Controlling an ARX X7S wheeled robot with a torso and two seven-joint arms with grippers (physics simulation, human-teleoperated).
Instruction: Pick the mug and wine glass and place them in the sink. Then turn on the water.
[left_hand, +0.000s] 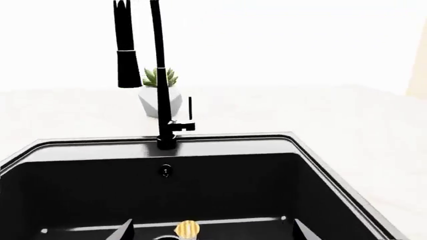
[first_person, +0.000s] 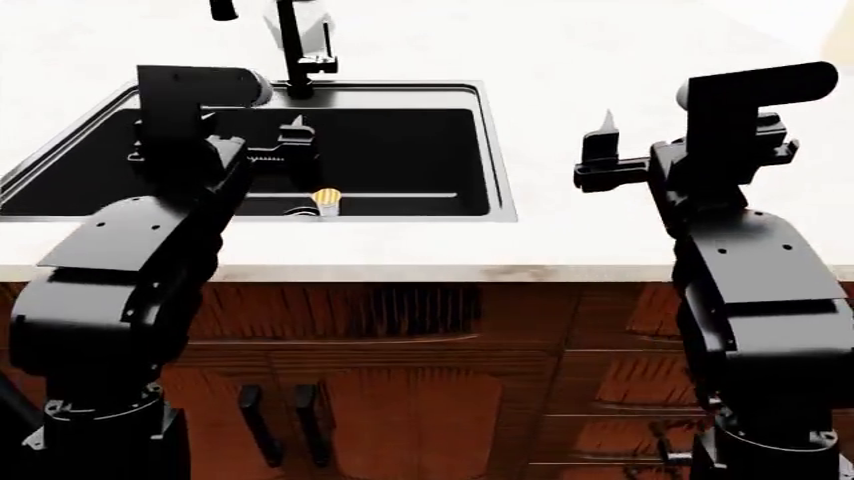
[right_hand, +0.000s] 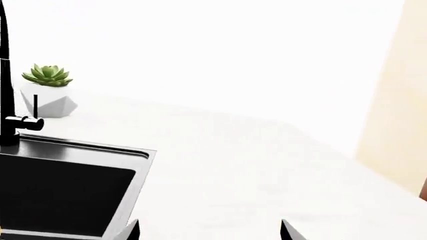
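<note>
Left gripper (first_person: 287, 140) and right gripper (first_person: 601, 150) both spread wide, empty.

Sink (first_person: 487, 130) lies below the left gripper, beside the right; mug and wine glass appear in no view. Locate both before descending; judged: approach each with jaws kept wide.

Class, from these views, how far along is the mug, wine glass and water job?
Done: nothing visible. The sink shows only a small yellowish item, no mug or wine glass. In hand: nothing; left end effector and right end effector are open and empty. Left: both placements, plus water; the faucet shows no stream.
</note>
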